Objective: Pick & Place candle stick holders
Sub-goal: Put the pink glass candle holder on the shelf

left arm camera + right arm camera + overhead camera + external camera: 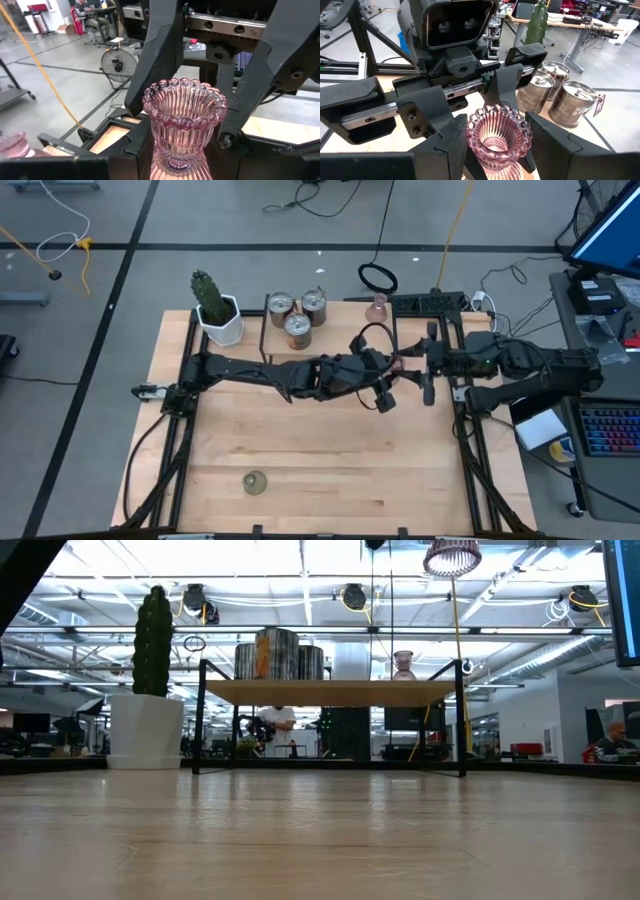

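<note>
Handover: you have 1 pink glass holder (182,125) in mid-air between both arms, above the surface (320,450).
Left jaws (182,165): part open around the holder, from the left.
Right jaws (497,145): either side of its beaded cup; contact is unclear to me.
Axis: stem upright, cup up; your arms meet it head-on from opposite sides.
Shelf (330,315): 3 silvery metal holders (298,317), plus 1 more pink one (377,308).
Front surface: olive-green holder (255,481), alone.
</note>
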`<move>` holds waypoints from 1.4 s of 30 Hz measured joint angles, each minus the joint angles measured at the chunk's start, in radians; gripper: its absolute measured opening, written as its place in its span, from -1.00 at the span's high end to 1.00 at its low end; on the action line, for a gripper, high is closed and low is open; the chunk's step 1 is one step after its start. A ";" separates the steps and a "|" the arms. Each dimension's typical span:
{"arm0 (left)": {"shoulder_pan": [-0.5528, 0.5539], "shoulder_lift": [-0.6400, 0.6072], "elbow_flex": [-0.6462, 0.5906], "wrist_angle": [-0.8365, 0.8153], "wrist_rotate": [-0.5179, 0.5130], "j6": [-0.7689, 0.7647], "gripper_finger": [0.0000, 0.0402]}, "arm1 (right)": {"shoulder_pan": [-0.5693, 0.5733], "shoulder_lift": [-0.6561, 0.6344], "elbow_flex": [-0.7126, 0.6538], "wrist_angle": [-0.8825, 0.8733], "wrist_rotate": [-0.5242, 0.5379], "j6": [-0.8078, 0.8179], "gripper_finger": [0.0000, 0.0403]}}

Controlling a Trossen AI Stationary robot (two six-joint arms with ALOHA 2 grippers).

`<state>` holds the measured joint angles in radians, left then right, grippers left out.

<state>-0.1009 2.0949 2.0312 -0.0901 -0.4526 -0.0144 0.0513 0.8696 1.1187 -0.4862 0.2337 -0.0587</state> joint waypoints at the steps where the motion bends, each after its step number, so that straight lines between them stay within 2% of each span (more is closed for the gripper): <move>1: 0.000 0.000 0.000 -0.005 -0.009 -0.010 0.26 | 0.000 0.000 0.000 0.001 0.001 0.001 0.16; 9: -0.003 -0.001 0.002 -0.042 -0.044 -0.057 0.21 | -0.002 0.003 -0.002 0.003 0.006 0.016 0.16; 21: -0.011 -0.002 0.002 -0.093 -0.044 -0.108 -0.29 | -0.001 0.003 -0.002 -0.015 0.045 0.006 0.16; 29: -0.022 -0.009 0.003 -0.129 -0.045 -0.101 -0.45 | -0.001 0.002 -0.002 -0.022 0.056 0.007 0.16; 35: -0.031 -0.054 0.002 -0.285 -0.055 -0.160 -0.45 | -0.002 0.000 -0.002 -0.025 0.104 0.000 0.16; 42: -0.045 -0.117 0.002 -0.532 -0.066 -0.340 -0.45 | -0.042 0.023 0.000 0.005 0.081 -0.013 0.15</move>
<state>-0.1464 1.9774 2.0327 -0.6217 -0.5188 -0.3547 0.0093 0.8926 1.1191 -0.4810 0.3149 -0.0713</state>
